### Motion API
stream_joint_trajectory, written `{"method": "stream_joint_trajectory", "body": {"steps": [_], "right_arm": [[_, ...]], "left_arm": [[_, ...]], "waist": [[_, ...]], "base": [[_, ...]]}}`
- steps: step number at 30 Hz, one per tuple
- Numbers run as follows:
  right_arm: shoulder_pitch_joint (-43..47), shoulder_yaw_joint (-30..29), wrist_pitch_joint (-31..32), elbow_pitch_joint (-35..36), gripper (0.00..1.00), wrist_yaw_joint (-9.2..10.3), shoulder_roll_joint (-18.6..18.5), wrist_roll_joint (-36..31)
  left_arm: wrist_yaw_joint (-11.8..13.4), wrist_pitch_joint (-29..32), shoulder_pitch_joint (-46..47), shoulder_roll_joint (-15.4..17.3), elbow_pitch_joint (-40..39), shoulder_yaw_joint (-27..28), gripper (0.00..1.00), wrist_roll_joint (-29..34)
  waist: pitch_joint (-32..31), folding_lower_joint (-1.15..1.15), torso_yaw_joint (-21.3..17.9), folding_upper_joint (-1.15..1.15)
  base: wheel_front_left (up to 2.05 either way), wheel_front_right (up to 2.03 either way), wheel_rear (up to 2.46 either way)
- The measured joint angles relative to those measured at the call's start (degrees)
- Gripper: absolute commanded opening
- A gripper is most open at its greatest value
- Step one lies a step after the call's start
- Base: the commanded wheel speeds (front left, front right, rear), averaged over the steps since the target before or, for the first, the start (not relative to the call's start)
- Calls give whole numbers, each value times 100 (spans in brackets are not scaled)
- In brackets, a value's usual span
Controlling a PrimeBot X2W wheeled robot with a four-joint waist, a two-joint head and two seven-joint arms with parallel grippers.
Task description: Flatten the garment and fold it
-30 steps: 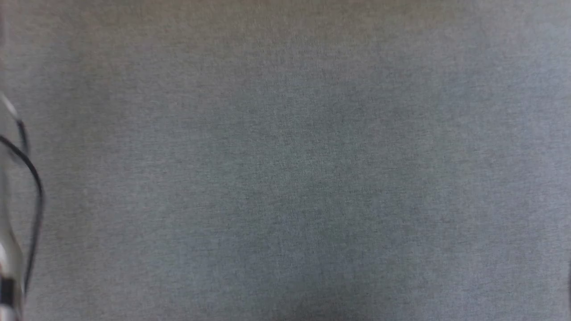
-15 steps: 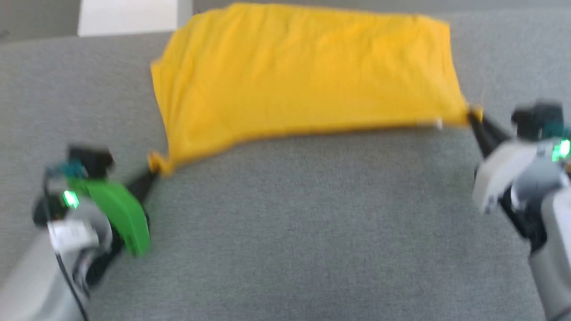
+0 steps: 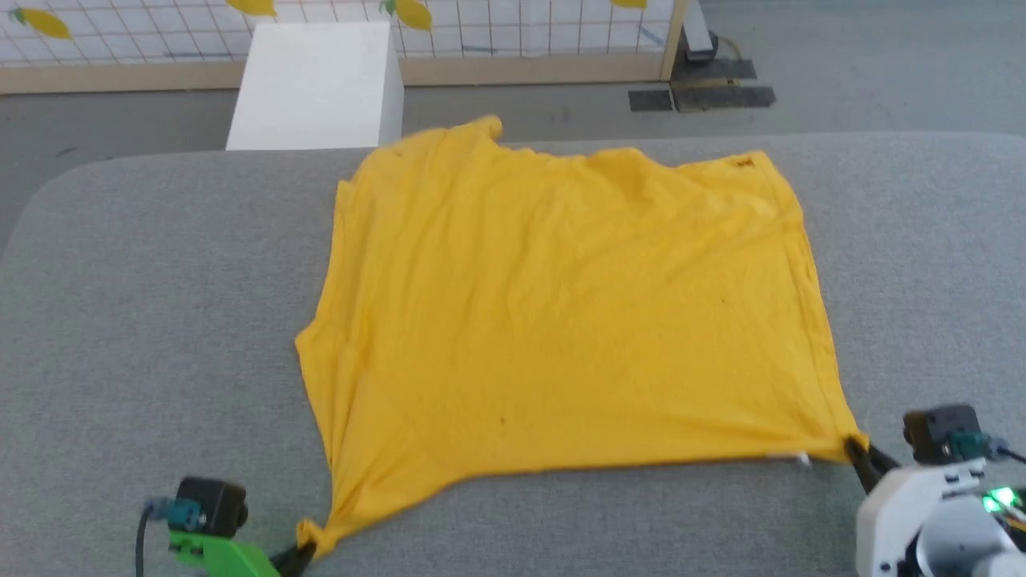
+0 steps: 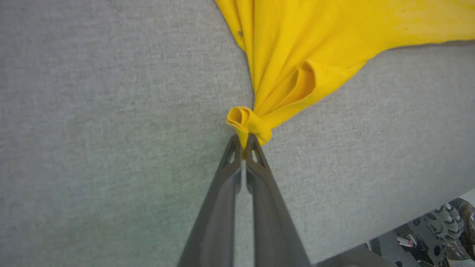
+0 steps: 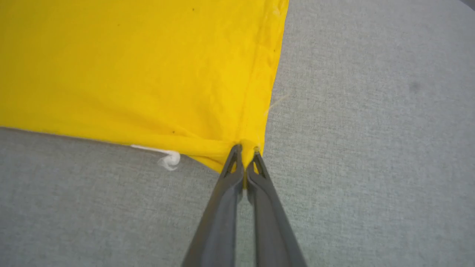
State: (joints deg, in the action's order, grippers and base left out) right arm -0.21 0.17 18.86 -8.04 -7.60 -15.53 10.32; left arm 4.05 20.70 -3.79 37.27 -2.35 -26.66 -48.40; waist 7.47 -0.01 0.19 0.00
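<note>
The garment (image 3: 561, 320) is bright yellow and lies spread, plain side up, over the grey padded table (image 3: 144, 320). My left gripper (image 3: 303, 551) is shut on its near left corner, which is bunched into a small roll (image 4: 246, 124). My right gripper (image 3: 862, 453) is shut on the near right corner (image 5: 246, 146), pinching the hem between both fingers. The near hem runs taut between the two corners. A small white tag (image 5: 169, 160) pokes out under the near edge beside the right gripper.
Beyond the table's far edge stands a white box (image 3: 317, 84) on the floor, with a gridded white panel in a wooden frame (image 3: 521, 40) behind it. Dark mats (image 3: 701, 92) lie on the floor at the back right. Bare grey padding surrounds the garment.
The head camera has tilted up from bare grey table to the whole garment and the room beyond. Both grippers keep their hold on the near corners.
</note>
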Motion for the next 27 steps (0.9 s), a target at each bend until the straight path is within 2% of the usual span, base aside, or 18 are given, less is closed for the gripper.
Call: {"method": "stream_joint_trajectory", "body": {"steps": [7,10,13,17,20,22,27], "right_arm": [[937,-542,704,639,0,0,292,15],[1198,-725,733,843,0,0,446,4],[1307,-777,274,954,0,0,543,-19],[1306,-717,-728,970,0,0,678,-96],[1269,-634,-1239,947,0,1,789,-240],[1188,-583,-1505,898,0,1,827,-311],[827,-480,-1703,818,0,1,736,-369]], "left_arm": [[519,189,-846,200,-565,-64,0,1],[601,118,-988,199,-654,-148,0,79],[603,-375,-962,143,-733,-183,0,453],[604,-1333,-700,-129,-681,-250,0,1204],[615,-1933,-344,-358,-522,-325,0,1662],[630,-2320,-68,-506,-409,-350,0,1934],[548,-2765,564,-633,-145,-394,0,2278]], "waist": [[-97,0,146,0],[-91,0,168,0],[-60,0,190,0],[-18,0,207,0],[4,0,202,0],[18,0,195,0],[55,0,148,0]], "base": [[0,0,0],[0,0,0],[0,0,0],[0,0,0],[0,0,0],[0,0,0],[0,0,0]]}}
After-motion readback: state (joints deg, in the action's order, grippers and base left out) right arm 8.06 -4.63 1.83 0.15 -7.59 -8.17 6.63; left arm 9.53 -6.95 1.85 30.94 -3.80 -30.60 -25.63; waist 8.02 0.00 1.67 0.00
